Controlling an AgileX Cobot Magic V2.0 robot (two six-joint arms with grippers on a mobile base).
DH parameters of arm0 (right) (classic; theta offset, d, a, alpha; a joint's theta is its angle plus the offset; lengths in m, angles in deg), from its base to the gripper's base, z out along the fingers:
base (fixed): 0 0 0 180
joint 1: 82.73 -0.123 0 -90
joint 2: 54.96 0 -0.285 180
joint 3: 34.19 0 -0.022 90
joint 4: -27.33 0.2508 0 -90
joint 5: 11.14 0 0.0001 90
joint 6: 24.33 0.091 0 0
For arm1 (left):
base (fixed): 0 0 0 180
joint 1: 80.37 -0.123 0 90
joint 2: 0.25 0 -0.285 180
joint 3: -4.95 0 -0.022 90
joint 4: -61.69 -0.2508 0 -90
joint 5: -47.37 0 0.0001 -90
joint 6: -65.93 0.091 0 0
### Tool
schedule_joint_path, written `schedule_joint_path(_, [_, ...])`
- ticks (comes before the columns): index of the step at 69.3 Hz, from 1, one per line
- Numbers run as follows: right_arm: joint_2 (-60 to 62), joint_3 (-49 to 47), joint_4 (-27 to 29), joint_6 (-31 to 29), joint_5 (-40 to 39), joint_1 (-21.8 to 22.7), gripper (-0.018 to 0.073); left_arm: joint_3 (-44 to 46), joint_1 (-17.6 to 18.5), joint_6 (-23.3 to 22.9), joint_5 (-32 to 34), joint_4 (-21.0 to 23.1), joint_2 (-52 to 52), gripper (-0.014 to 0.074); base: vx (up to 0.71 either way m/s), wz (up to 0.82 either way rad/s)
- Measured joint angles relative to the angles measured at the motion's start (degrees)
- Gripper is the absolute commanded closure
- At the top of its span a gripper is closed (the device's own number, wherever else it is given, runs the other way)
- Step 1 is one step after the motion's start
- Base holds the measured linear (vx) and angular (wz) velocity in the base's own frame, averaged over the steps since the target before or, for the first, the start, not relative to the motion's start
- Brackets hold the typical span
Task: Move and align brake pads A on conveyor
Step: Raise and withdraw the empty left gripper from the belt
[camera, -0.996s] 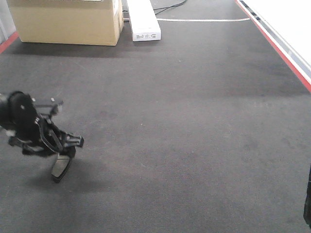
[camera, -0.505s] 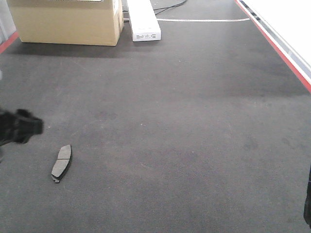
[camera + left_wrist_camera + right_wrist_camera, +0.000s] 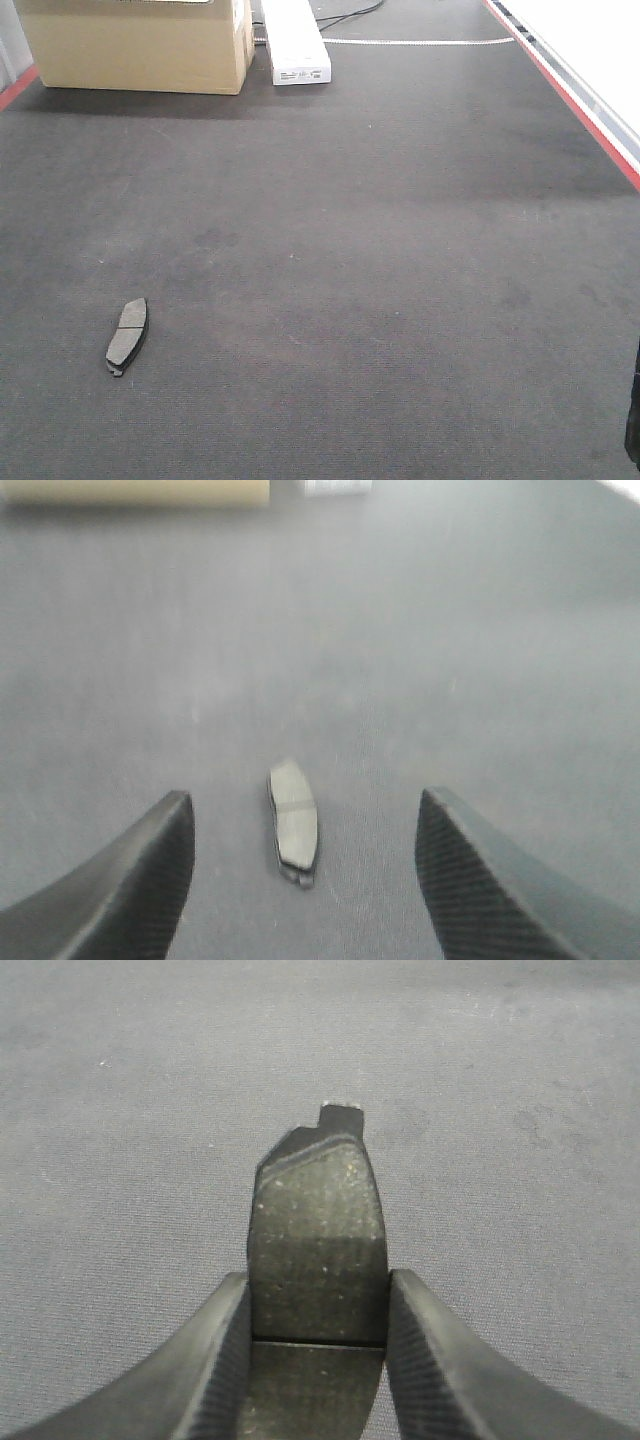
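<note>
The left gripper (image 3: 305, 796) has released one pad (image 3: 127, 337) and withdrawn. One second ago it stood directly over this pad; half a second ago it was leaving toward the left edge of the conveyor (image 3: 400, 250); now it is out of the front view entirely. The pad has not moved since release. It lies flat, friction face up, near the front-left corner of the conveyor, long axis running roughly front to back with a slight tilt, well apart from the box (image 3: 140, 45) and the white carton (image 3: 293, 40) at the far edge. In the left wrist view the jaws are spread wide and empty, raised above the belt, with the pad lying between and below them, touching neither finger. The right gripper (image 3: 318, 1276) is pinching a second pad (image 3: 317, 1210) across its width, held clear above bare belt; only a sliver of this arm shows at the front-right edge of the front view. Assessment: placement of the first pad is complete, and it now serves as the reference for alignment. The second pad is probably next to be set down. No other pads are visible, so little of the task appears to remain.
</note>
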Motion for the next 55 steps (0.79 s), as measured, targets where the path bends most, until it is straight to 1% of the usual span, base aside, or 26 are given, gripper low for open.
schedule_joint_path(8, [0.0,0.0,0.0,0.0,0.0,0.0,0.0566,-3.2,0.0,0.0,0.1,0.0,-6.8,0.015,0.0,0.0])
schedule_joint_path(20, [0.0,0.0,0.0,0.0,0.0,0.0,0.0566,-6.8,0.0,0.0,-0.8,0.0,-12.6,0.015,0.0,0.0])
schedule_joint_path(28, [0.0,0.0,0.0,0.0,0.0,0.0,0.0566,-8.3,0.0,0.0,-1.3,0.0,-13.4,0.015,0.0,0.0])
schedule_joint_path(40, [0.0,0.0,0.0,0.0,0.0,0.0,0.0566,-8.3,0.0,0.0,-2.9,0.0,-13.3,0.015,0.0,0.0])
schedule_joint_path(55, [0.0,0.0,0.0,0.0,0.0,0.0,0.0566,-8.3,0.0,0.0,-3.3,0.0,-13.3,0.015,0.0,0.0])
